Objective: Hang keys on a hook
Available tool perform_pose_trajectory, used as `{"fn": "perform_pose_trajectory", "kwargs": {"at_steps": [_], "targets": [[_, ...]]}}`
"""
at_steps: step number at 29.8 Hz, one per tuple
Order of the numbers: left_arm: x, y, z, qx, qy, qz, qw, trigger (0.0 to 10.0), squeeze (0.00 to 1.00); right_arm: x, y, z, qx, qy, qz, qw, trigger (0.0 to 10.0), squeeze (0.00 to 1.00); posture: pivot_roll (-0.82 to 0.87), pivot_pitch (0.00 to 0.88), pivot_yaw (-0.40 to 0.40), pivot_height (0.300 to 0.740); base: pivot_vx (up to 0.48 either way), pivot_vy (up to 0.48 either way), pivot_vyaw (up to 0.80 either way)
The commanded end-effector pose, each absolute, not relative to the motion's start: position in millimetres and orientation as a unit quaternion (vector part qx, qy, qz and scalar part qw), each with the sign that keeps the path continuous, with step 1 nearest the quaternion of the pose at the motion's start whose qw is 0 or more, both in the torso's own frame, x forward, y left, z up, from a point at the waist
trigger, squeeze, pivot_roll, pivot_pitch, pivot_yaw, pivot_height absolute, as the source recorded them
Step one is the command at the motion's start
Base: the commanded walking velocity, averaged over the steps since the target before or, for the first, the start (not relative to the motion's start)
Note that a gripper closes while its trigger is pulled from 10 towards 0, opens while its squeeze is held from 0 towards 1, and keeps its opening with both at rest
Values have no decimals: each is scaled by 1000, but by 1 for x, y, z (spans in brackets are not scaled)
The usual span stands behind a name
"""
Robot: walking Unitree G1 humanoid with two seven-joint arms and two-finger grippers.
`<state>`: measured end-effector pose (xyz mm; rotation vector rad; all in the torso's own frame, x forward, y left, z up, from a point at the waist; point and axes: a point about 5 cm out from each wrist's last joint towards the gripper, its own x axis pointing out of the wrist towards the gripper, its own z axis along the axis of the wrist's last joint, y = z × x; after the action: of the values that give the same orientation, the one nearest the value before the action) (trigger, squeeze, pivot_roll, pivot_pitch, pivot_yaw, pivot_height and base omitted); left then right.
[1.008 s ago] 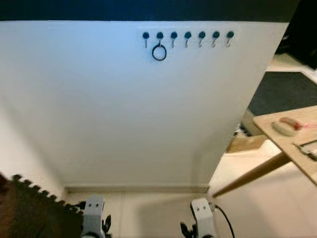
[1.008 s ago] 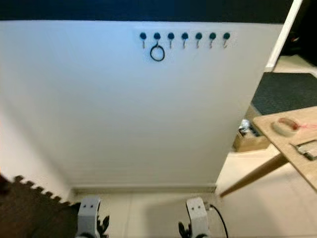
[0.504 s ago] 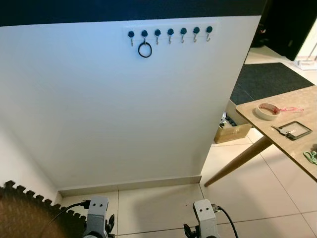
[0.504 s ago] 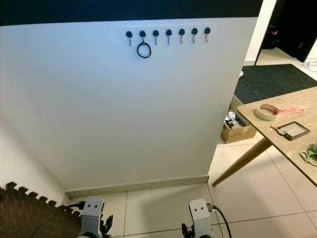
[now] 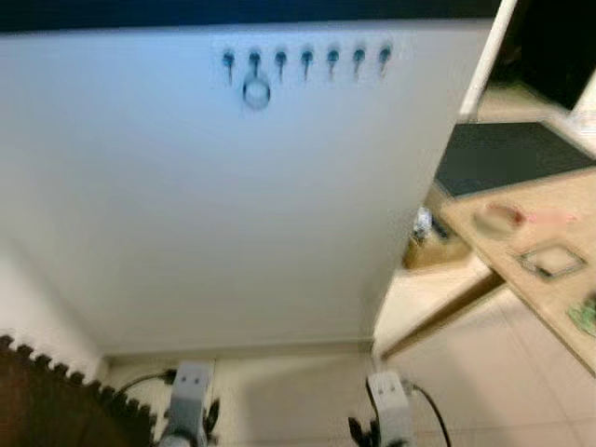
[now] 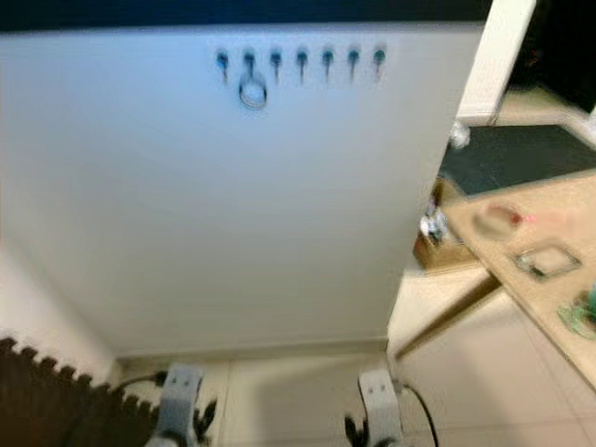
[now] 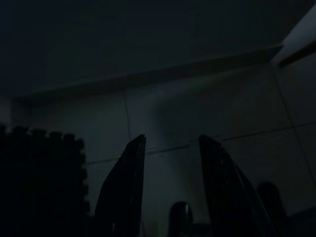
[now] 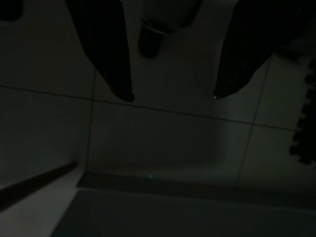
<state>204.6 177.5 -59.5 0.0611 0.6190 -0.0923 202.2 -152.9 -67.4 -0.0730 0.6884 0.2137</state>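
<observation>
- We face a white wall (image 5: pixel 233 205) with a row of seven hooks (image 5: pixel 305 60) set high on it, blurred in both head views.
- A dark ring (image 5: pixel 256 91) hangs from the second hook counted from our left; we cannot tell through the blur whether keys are attached to it.
- Both arms hang low at the bottom edge of the head views, over the pale tiled floor (image 5: pixel 289 391) and well below the hooks.
- Our left gripper (image 7: pixel 168 148) points down at the floor tiles, its two black fingers (image 7: pixel 126 192) spread with a clear gap between them and nothing held.
- Our right gripper (image 8: pixel 173 96) likewise hangs over the tiles near the skirting board (image 8: pixel 39 180), fingers (image 8: pixel 106 54) set wide apart and empty.
- A dark foam mat (image 5: pixel 56 400) with a toothed edge lies on the floor beside our left arm.
- To our right stands a wooden table (image 5: pixel 521 270) on a slanted leg; on it lie a roll of tape (image 5: pixel 498 220), a dark-framed rectangular object (image 5: pixel 553 260) and something green (image 6: pixel 582 317) at the edge, all too smeared to make out further.
- A small open box (image 6: pixel 438 244) of odds and ends sits on the floor past the wall's corner, and a dark rug (image 5: pixel 507 158) lies beyond it.
</observation>
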Motion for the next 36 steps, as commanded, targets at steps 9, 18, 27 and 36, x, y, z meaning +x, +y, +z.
{"fn": "perform_pose_trajectory", "kwargs": {"at_steps": [9, 18, 27, 36], "targets": [[201, 183, -62, 33, 315, -35, 948, 10000, 0, 199, -147, -70, -28, 346, 108, 932, 10000, 0, 57, 30, 22, 740, 0, 0, 0], [200, 182, -62, 36, 315, -37, 948, 10000, 0, 198, -148, -71, -27, 350, 106, 930, 10000, 0, 56, 30, 22, 740, 0, 0, -444], [199, 182, -63, 37, 315, -35, 948, 10000, 0, 198, -148, -71, -29, 349, 106, 931, 10000, 0, 55, 32, 22, 740, 0, 0, -800], [200, 190, -61, 20, 307, -6, 952, 10000, 0, 198, -147, -71, -28, 348, 107, 931, 10000, 0, 57, 33, 23, 740, 0, 0, -800]]}}
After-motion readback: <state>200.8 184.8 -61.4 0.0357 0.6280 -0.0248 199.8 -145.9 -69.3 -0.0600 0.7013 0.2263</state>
